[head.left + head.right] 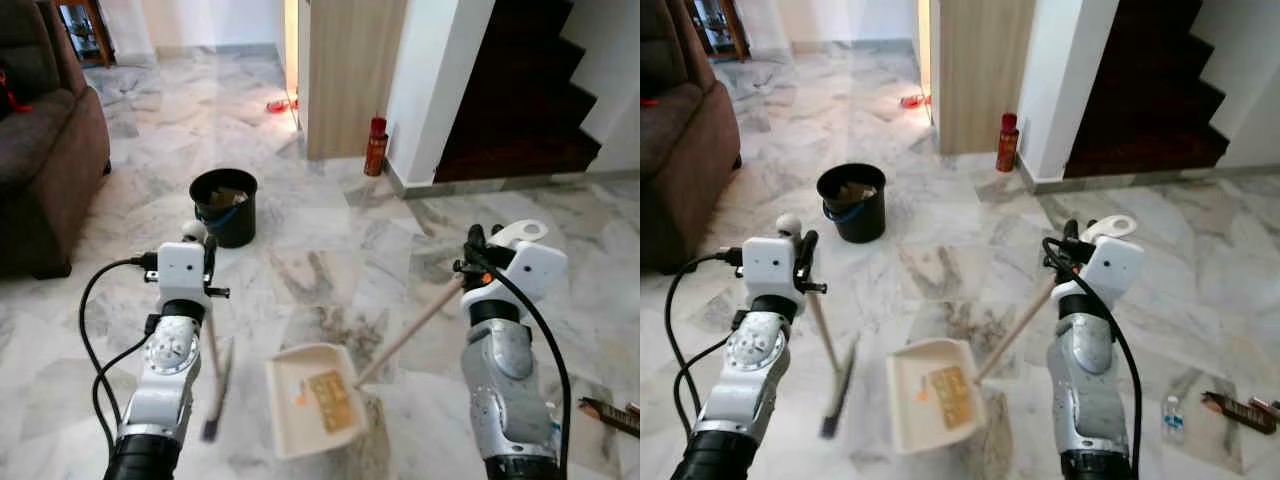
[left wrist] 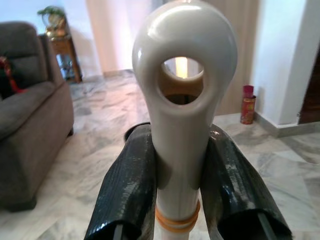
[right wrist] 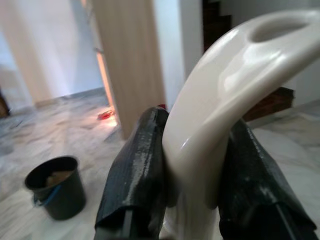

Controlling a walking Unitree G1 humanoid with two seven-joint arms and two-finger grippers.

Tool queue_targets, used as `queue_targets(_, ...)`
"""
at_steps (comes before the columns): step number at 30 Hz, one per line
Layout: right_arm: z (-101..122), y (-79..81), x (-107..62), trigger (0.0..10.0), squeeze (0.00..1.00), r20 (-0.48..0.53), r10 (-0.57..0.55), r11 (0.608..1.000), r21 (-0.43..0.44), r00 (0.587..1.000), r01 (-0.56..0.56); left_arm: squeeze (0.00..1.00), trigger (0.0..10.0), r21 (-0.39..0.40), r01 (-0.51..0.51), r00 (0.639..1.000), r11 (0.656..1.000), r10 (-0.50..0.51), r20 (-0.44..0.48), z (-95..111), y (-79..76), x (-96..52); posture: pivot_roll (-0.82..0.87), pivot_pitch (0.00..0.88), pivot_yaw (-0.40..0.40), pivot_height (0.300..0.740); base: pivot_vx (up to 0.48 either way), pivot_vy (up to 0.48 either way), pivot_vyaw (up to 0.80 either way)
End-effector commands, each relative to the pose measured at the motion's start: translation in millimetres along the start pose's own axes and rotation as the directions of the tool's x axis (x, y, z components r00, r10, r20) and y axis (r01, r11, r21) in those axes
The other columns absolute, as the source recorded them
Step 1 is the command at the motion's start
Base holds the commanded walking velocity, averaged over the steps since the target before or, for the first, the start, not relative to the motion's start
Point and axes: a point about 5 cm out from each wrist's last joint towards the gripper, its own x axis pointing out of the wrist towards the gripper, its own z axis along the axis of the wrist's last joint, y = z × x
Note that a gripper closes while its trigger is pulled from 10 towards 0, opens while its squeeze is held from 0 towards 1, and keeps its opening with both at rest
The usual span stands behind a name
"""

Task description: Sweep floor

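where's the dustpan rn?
In the left eye view the dustpan lies on the marble floor low at centre, between the two arms, with the broom head just to its left and its long handle held by the right tool.

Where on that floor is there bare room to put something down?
Bare marble lies between the black bucket and the dustpan, and past the bucket toward the brown sofa. It is crowded low down, where the broom and dustpan sit between the arms, and by the litter at far right.
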Motion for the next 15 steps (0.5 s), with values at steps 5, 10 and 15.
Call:
queue_targets(5,13.9,5.5,3.1,10.0,0.0,0.059,0.02,0.999,0.028,0.998,-0.022,0.0,10.0,0.027,-0.017,0.998,0.999,0.015,0.063,13.8,4.5,4.8,-0.01,0.0,-0.029,0.74,0.0,0.37,0.0)
queue_targets(10,13.7,5.8,3.2,10.0,0.0,0.056,0.023,0.999,0.031,0.998,-0.024,0.0,10.0,0.033,-0.014,0.997,0.999,0.011,0.08,15.4,4.0,4.5,-0.01,0.0,-0.029,0.74,0.0,0.0,0.0)
queue_targets(15,13.6,6.3,3.2,10.0,0.0,0.055,0.023,0.999,0.034,0.998,-0.025,0.0,10.0,0.023,-0.012,0.996,1.0,0.01,0.085,16.1,3.3,4.6,-0.01,0.0,-0.027,0.74,0.0,0.0,0.0)
